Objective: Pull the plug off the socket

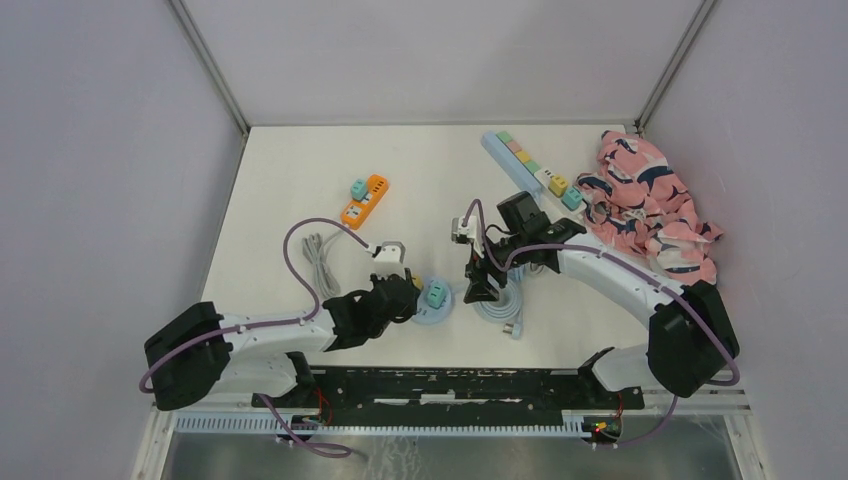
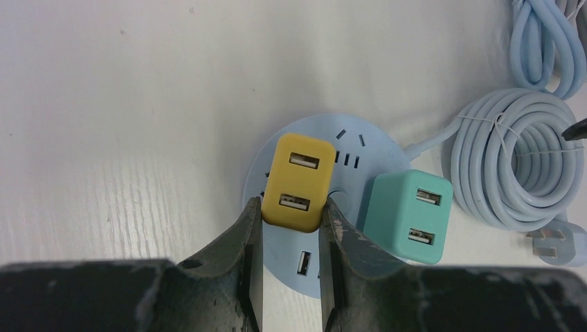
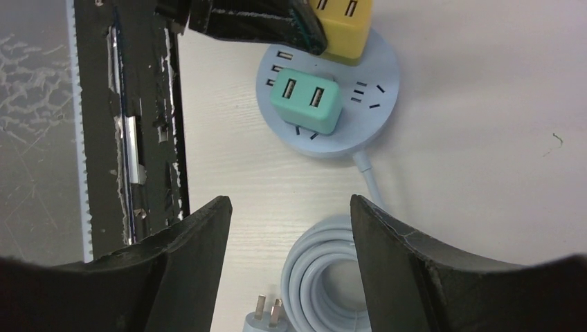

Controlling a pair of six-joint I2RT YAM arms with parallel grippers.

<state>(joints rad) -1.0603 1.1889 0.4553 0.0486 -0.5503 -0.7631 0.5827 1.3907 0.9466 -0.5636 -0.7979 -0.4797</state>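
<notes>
Left end effector (image 2: pixel 291 211) is squeezing the yellow plug (image 2: pixel 297 181) by its sides, readying a pull off the round socket (image 2: pixel 377 149), while the right end effector (image 3: pixel 289 207) is hovering spread apart.

Towards the desk's near edge, the left gripper (image 1: pixel 408 296) meets the round socket (image 1: pixel 440 314) — yellow plug (image 1: pixel 417 284) barely showing, teal plug (image 1: pixel 436 294) beside it. The right gripper (image 1: pixel 482 288) hangs over a coiled cable (image 1: pixel 506 308); pink cloth (image 1: pixel 650 205) fills the far-right corner.
</notes>
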